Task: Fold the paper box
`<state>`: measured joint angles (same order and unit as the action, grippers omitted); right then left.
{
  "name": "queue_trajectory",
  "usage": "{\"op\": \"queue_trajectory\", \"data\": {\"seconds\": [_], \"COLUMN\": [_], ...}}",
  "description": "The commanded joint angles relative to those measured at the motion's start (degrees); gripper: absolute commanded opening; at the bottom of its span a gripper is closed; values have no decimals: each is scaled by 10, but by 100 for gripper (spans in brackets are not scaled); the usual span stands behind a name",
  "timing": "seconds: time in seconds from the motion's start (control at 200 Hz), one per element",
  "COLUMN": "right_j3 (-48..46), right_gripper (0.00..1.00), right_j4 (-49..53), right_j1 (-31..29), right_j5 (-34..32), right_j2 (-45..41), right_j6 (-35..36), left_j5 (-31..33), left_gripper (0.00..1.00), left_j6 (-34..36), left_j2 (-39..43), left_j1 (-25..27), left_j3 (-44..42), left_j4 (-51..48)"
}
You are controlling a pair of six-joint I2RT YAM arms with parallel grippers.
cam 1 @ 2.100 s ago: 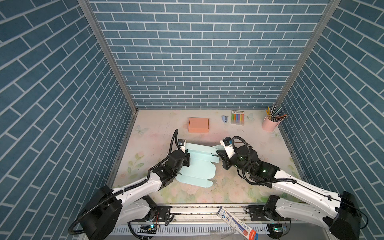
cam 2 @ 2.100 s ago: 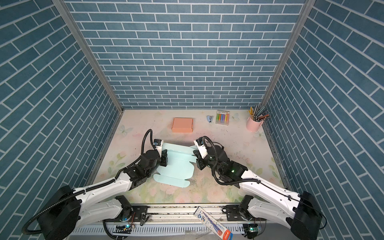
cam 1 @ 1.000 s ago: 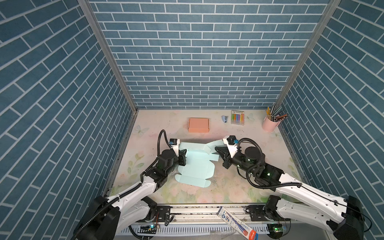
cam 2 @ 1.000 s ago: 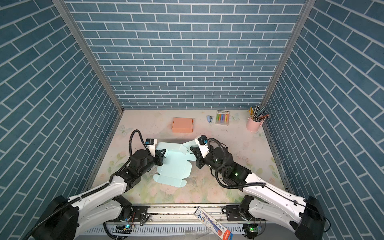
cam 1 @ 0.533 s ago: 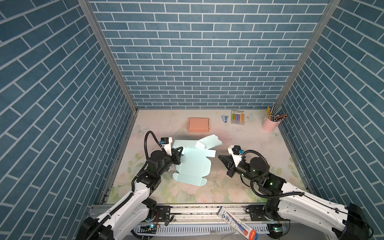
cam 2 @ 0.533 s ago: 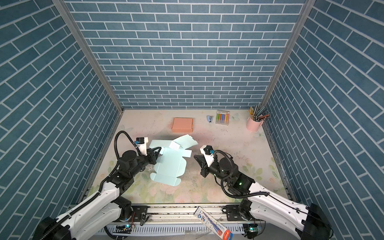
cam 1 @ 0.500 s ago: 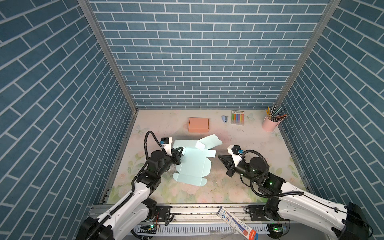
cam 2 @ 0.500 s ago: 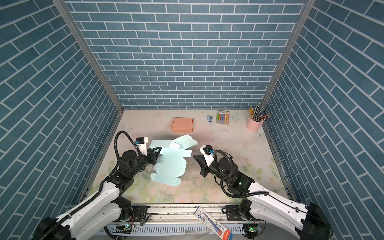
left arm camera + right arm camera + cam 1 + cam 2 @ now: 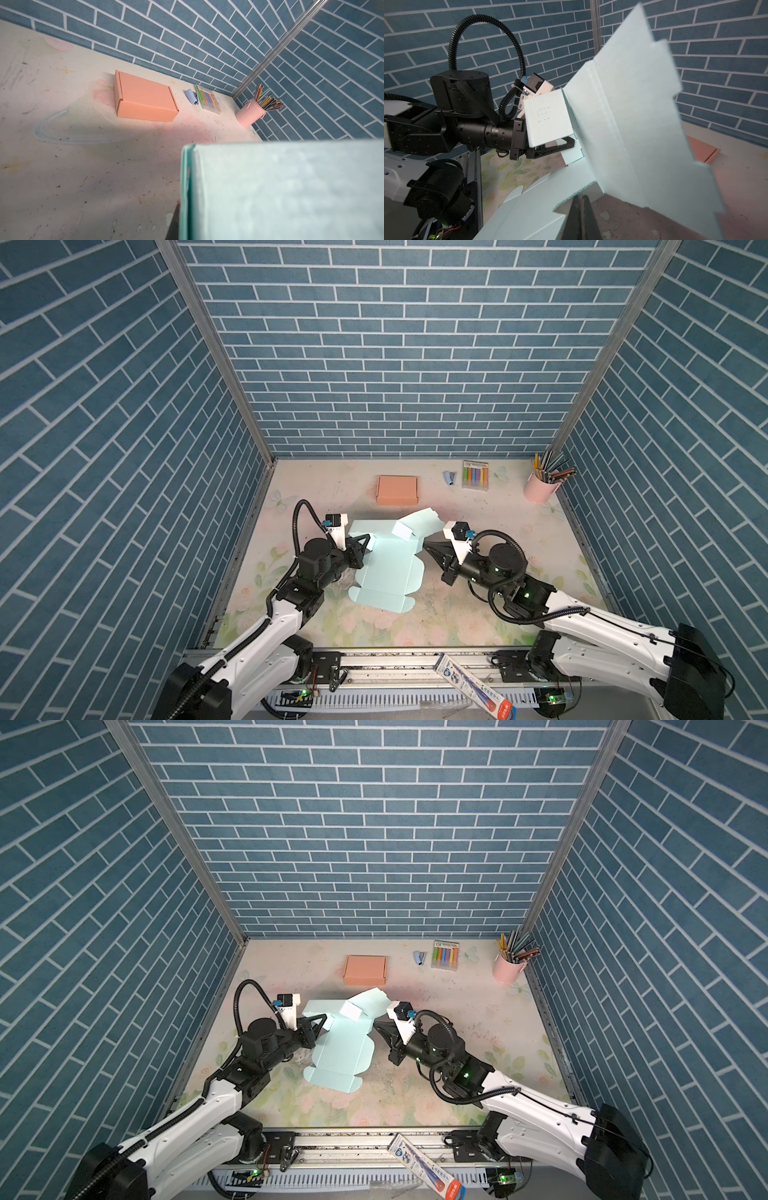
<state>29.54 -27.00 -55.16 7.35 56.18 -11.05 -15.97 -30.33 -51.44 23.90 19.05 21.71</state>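
mint-green cardboard box blank (image 9: 386, 572) lies half-raised on the desk (image 9: 436, 622). we reckon it's light and bendy, so grab flap edges. left jaws clamp a flap; right jaws together at its edge.

The pale mint paper box (image 9: 386, 572) is a partly folded die-cut blank. Its near half slopes up off the tabletop (image 9: 478, 614); its far panels tilt upward.

L gripper (image 9: 365, 541) raised paper box (image 9: 386, 572) a little, far flap up; R gripper (image 9: 426, 546) back at edge.
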Motion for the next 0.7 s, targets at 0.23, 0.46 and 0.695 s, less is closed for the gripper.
{"op": "queue_trajectory", "data": {"seconds": [0.23,0.46,0.695], "right_j3": [38,38,35], "right_gripper": [0,0,14], "right_j4": [-70,-27,129], "right_j1": [1,1,1], "right_j5": [41,20,-6], "right_j2": [109,105,-35], "right_j6": [15,27,43], "left_j5": [-14,-9,-41], "left_gripper": [0,0,0], "left_j6": [-2,0,16], "left_j2": [1,-11,-29], "left_j1": [-3,-12,-46], "left_j3": [-8,-18,-8], "left_j4": [24,26,15]}}
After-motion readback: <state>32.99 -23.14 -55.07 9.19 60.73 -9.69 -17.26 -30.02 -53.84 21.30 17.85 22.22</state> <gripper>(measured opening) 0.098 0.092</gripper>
